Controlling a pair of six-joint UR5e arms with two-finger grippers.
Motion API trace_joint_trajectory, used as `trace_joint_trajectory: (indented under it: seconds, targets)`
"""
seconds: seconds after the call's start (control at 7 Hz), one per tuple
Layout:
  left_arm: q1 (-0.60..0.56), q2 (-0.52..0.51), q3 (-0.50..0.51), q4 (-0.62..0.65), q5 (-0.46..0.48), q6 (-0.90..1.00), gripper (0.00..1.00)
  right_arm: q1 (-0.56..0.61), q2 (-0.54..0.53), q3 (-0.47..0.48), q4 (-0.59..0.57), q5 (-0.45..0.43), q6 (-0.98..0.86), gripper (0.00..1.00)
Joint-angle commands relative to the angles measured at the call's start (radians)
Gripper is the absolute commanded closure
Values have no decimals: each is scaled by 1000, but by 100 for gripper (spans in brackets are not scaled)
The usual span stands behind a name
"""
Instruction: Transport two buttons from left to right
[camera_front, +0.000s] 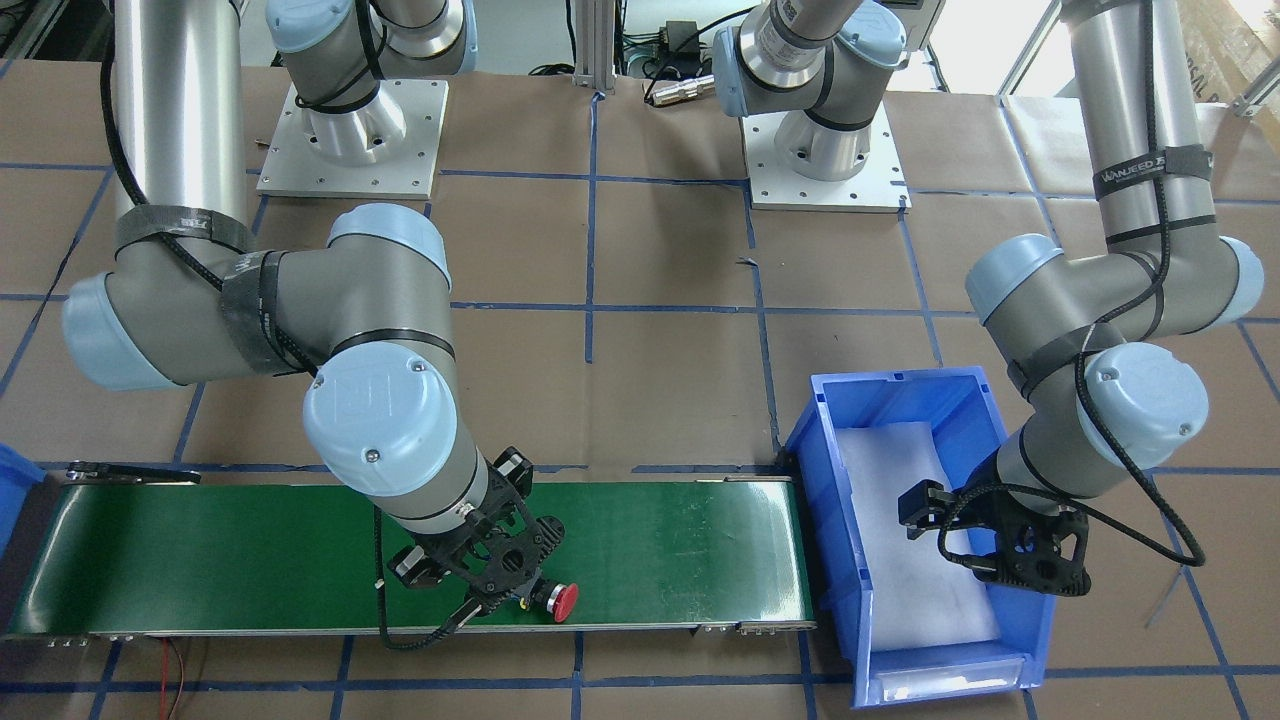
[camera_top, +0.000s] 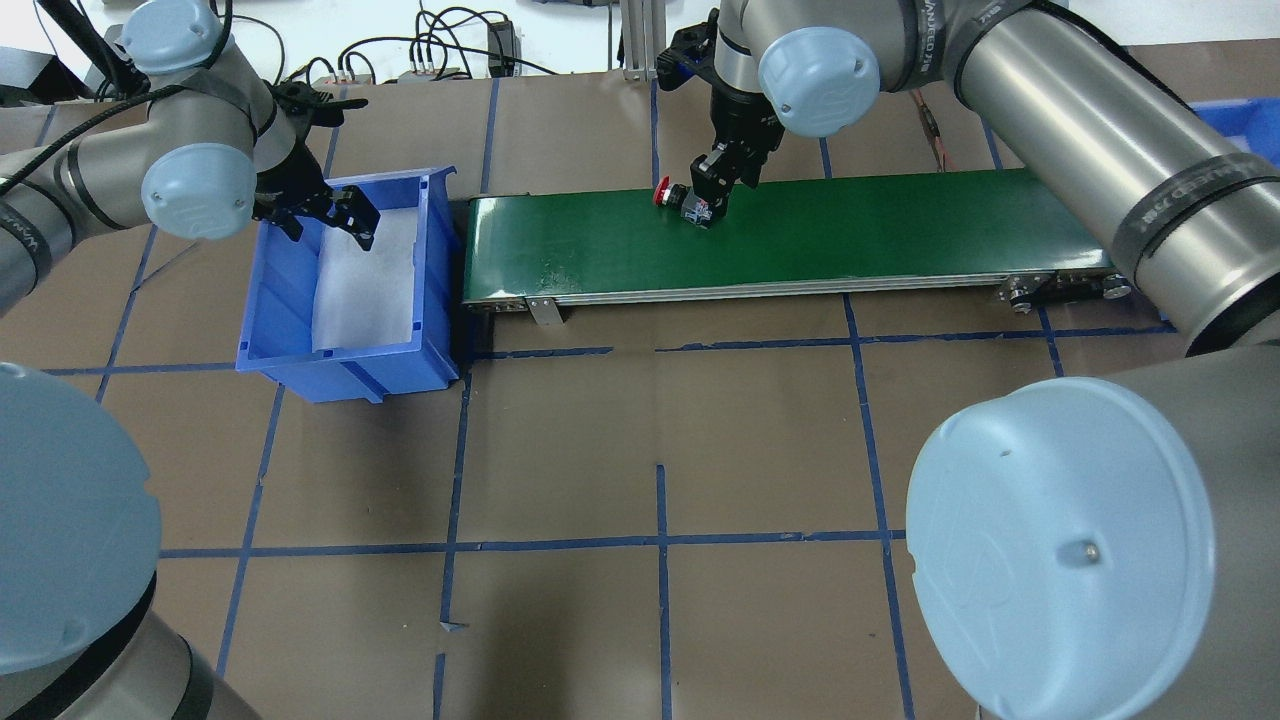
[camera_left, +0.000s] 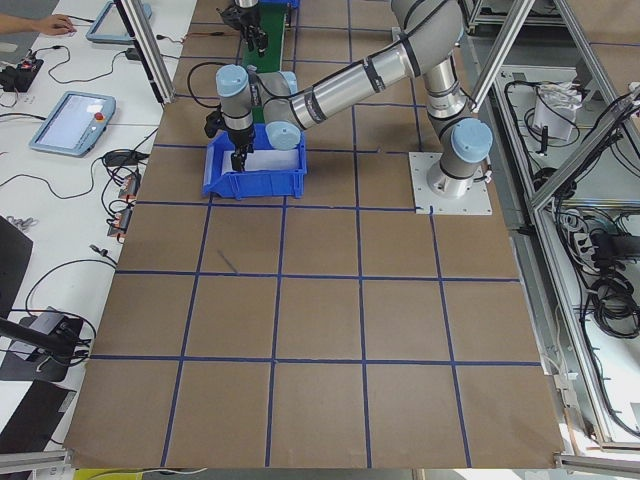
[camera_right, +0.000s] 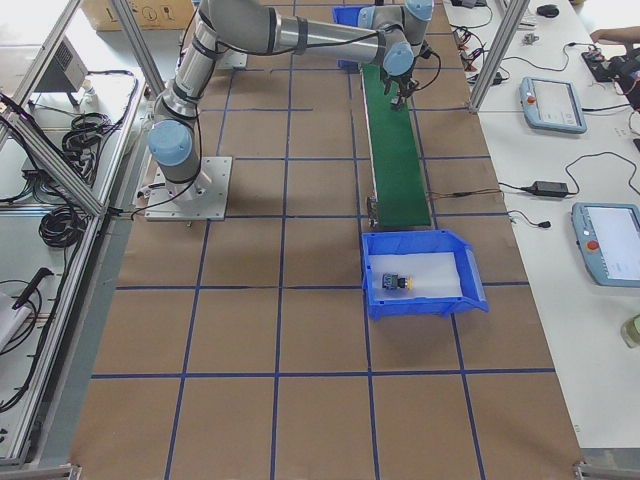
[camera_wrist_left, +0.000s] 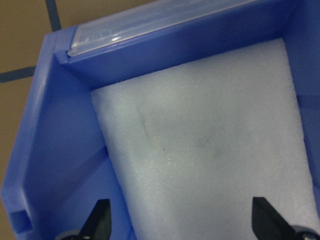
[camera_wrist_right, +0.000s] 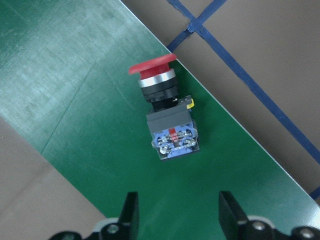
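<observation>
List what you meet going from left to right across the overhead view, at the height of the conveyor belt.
Blue bin → red-capped button → right gripper → corner of a second blue bin. The left gripper overlaps the first bin, so it is left out.
</observation>
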Motion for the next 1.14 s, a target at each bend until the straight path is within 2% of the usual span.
trace_joint_trajectory:
  seconds: [0.0,0.71,1.0]
  targets:
    - [-4,15,-7,-3,-22,-94,0,5,19,6,-1,1,-3,37]
    - [-2,60,-59,-11,-8,-222,0,2,56,3,-53,1,-6,37]
    - [-1,95,-109,-9,-11,-260,0,-9,69,-3,-71,1,-10,37]
